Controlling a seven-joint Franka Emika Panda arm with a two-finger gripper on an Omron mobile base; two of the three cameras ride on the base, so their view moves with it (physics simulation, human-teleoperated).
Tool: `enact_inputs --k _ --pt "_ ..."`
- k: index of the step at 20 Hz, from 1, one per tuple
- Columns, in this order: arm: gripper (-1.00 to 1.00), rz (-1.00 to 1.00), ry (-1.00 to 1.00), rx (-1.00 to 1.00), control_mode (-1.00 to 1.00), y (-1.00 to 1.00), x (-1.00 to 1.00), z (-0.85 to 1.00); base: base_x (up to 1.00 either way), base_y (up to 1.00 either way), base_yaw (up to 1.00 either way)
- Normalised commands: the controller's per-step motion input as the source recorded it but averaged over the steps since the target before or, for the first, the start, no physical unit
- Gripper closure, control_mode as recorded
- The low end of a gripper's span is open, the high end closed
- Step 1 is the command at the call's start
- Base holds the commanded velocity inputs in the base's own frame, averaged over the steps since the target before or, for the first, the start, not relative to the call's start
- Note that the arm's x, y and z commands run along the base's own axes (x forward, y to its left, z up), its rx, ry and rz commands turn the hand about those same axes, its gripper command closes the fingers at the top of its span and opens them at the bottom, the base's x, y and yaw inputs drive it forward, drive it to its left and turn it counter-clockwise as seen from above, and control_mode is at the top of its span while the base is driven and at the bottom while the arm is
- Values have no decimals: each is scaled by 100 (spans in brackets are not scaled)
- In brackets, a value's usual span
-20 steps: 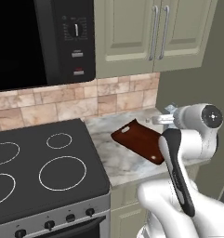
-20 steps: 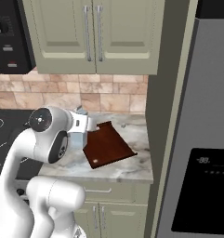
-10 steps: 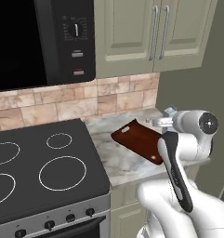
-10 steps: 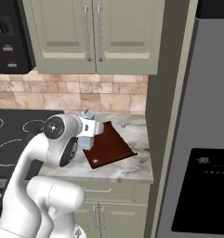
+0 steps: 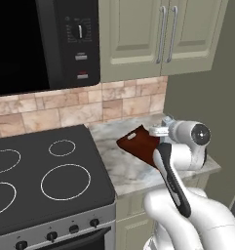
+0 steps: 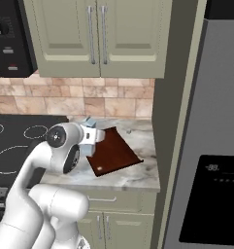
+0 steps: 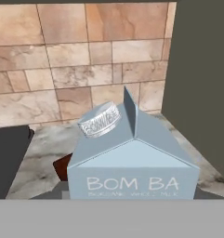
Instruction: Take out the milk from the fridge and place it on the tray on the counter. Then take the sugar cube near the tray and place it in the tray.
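White arm [image 5: 173, 172] bent forward, hand [image 6: 91, 137] level, clamped on carton

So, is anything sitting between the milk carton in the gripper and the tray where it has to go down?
Nothing visible. The pale blue-grey gabled milk carton fills the hand view right at the gripper, which hangs at the near edge of the flat dark red-brown tray. The tray's surface looks bare.

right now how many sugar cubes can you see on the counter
1: a tiny sugar cube lies on the counter just behind the tray, near the wall. The arm might hide others.
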Motion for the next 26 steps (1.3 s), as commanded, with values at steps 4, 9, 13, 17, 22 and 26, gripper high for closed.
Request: enact_inputs --k 4,9,13,17,22,26 --pt "100 0 0 0 -100 18 38 -4 0 0 0" --pt "100 0 0 0 -100 17 41 -3 0 0 0" --pt "100 0 3 0 -100 15 41 -5 0 0 0" --pt "100 0 5 0 -100 9 25 -16 0 0 0" --pt "100 0 2 0 -100 2 22 -21 0 0 0" --pt "100 0 0 0 -100 -11 9 -28 0 0 0"
